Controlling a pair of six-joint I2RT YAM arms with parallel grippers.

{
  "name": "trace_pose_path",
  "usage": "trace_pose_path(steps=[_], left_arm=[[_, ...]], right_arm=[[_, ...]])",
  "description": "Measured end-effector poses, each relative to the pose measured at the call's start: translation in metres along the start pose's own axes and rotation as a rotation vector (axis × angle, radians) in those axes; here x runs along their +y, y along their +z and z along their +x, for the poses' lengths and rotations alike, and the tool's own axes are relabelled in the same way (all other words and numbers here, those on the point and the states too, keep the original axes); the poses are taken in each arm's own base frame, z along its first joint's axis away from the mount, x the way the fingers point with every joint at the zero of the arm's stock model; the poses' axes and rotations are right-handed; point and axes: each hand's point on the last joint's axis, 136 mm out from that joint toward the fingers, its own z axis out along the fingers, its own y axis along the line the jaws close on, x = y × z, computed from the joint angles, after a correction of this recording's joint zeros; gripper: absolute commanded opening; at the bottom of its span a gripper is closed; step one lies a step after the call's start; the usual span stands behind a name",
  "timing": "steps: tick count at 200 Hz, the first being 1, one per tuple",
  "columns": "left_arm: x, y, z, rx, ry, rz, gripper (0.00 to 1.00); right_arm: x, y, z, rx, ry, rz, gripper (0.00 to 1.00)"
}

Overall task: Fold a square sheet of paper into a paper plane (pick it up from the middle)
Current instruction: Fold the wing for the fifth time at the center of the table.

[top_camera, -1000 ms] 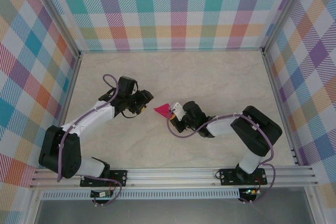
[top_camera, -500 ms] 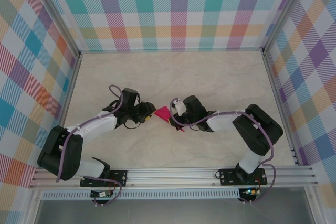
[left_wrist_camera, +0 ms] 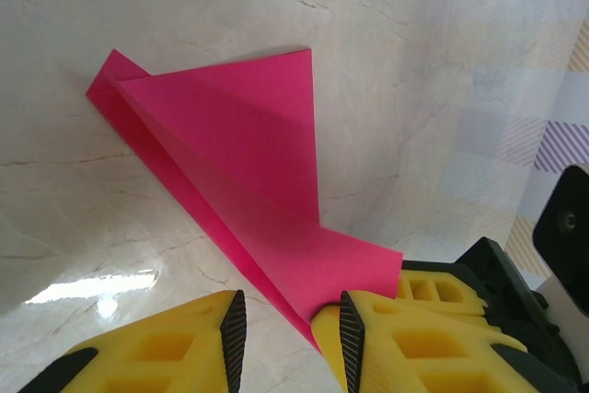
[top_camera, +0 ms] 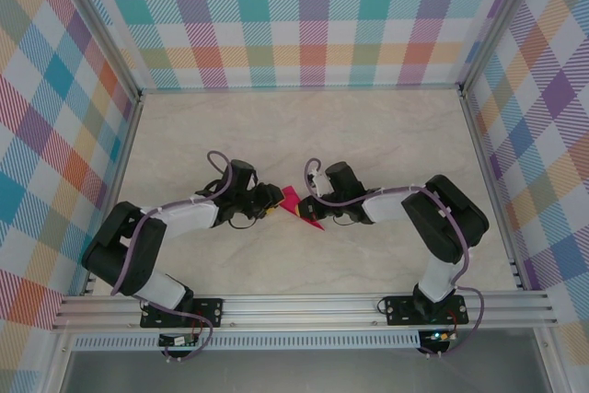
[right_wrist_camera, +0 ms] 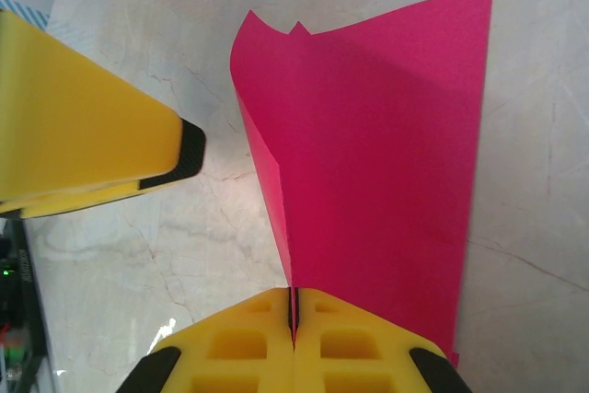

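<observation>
Top view: the folded paper (top_camera: 308, 215) sits mid-worktop (top_camera: 386, 135), a little nearer the near edge than the far one. It is a pointed pink shape. The left tool (top_camera: 273, 200) and right tool (top_camera: 307, 200) meet at it from either side, both low. The step looks like mid-fold: the sheet is already creased into a wedge but is not yet a slim dart.

Left wrist view: the paper (left_wrist_camera: 248, 144) stands on its long crease with one flap leaning up and the point away from the camera. The left tool (left_wrist_camera: 290, 338) is parted to a narrow gap. The paper's near corner pokes into that gap against the right-hand finger (left_wrist_camera: 368, 338) and is not pinched.

Right wrist view: the right tool (right_wrist_camera: 294, 306) is clamped tight on the paper's (right_wrist_camera: 377, 135) folded edge, holding it upright. One of the left tool's fingers (right_wrist_camera: 92, 126) is just beside the sheet's left side.

My guess at the next move: the left tool needs to close on the near corner, or press the flap flat, while the right tool holds the crease. The paper is thin, so a pull that is off-line could tear or skew it.

There is no container in the scene; the paper rests bare on the worktop.
</observation>
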Motion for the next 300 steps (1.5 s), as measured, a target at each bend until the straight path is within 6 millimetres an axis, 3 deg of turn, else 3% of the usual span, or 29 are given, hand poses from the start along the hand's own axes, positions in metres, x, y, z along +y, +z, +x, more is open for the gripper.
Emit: trace_pose_path(steps=[195,300], left_arm=[[-0.002,0.028,0.015,0.052,0.045,0.05,0.25],[0.003,0.039,0.015,0.063,0.045,0.052,0.22]], right_arm=[[-0.019,0.004,-0.001,0.012,0.327,-0.039,0.0],[-0.021,0.005,0.003,0.038,0.36,-0.062,0.0]])
